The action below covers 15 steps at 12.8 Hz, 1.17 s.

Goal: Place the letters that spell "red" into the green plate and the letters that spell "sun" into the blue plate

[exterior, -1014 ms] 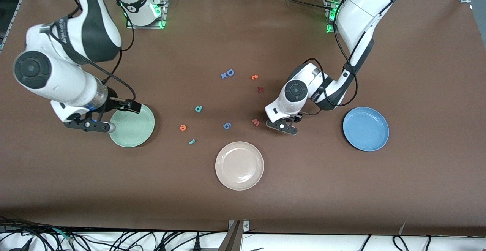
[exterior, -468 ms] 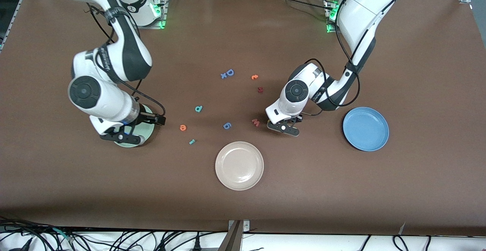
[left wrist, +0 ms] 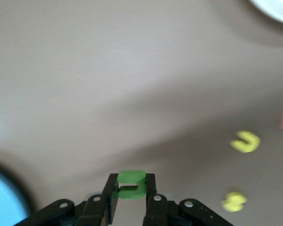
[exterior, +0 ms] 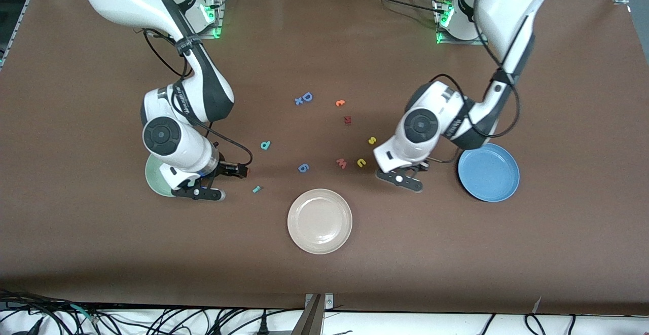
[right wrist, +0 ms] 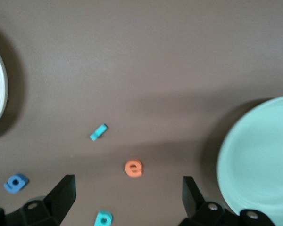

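My left gripper (exterior: 403, 179) (left wrist: 132, 182) is shut on the olive-green "u/n" letter (left wrist: 131, 184), over the bare table beside the blue plate (exterior: 488, 172). The yellow "s" (exterior: 372, 141) and yellow "u" (exterior: 361, 162) lie on the table close by. My right gripper (exterior: 200, 190) (right wrist: 127, 186) stands open and empty next to the green plate (exterior: 153, 177) (right wrist: 259, 160). The orange "e" (right wrist: 133, 168) lies between its fingers' line and the table ahead. The teal "d/p" (exterior: 265, 145) and the small teal "r" piece (exterior: 256, 189) lie near it.
A beige plate (exterior: 319, 221) sits nearest the front camera at the middle. Other letters lie loose: pink "w" (exterior: 341, 163), blue "6" (exterior: 303, 168), dark red "R" (exterior: 348, 119), an orange letter (exterior: 340, 103), big blue "D" (exterior: 307, 97).
My left gripper closed on the green letter and carried it toward the blue plate, uncovering the two yellow letters. My right arm swung from the green plate's outer edge to the orange "e".
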Each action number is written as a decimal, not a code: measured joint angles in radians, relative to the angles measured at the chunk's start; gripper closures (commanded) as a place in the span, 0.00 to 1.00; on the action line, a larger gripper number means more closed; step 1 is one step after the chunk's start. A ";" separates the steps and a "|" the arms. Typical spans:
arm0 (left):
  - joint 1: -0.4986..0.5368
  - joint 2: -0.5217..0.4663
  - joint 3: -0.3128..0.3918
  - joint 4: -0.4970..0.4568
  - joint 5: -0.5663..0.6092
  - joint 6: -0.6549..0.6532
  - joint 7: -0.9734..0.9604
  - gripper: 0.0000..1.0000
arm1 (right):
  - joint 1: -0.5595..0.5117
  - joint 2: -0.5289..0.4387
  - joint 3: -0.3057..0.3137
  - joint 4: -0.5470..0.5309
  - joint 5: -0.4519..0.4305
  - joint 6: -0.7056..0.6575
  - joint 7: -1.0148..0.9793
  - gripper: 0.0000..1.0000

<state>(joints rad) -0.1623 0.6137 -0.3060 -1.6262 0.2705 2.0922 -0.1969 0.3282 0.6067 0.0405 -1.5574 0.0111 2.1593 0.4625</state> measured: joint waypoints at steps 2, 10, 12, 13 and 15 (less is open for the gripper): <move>0.065 -0.011 0.001 0.001 0.000 -0.051 0.103 0.82 | 0.011 0.031 0.000 -0.004 0.000 0.057 0.031 0.00; 0.336 -0.012 0.009 -0.022 0.084 -0.097 0.401 0.72 | 0.026 0.043 0.000 -0.187 -0.001 0.292 0.063 0.00; 0.353 0.002 0.009 -0.042 0.084 -0.097 0.401 0.50 | 0.032 0.044 0.000 -0.212 -0.001 0.296 0.063 0.00; 0.359 0.014 0.009 -0.045 0.084 -0.097 0.401 0.37 | 0.036 0.043 0.000 -0.221 -0.001 0.296 0.063 0.00; 0.371 0.037 0.009 -0.047 0.084 -0.096 0.401 0.00 | 0.041 0.043 0.000 -0.232 -0.002 0.296 0.063 0.01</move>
<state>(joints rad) 0.2085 0.6512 -0.2969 -1.6730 0.3548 1.9958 0.2041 0.3691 0.6502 0.0401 -1.7895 0.0087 2.4551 0.5259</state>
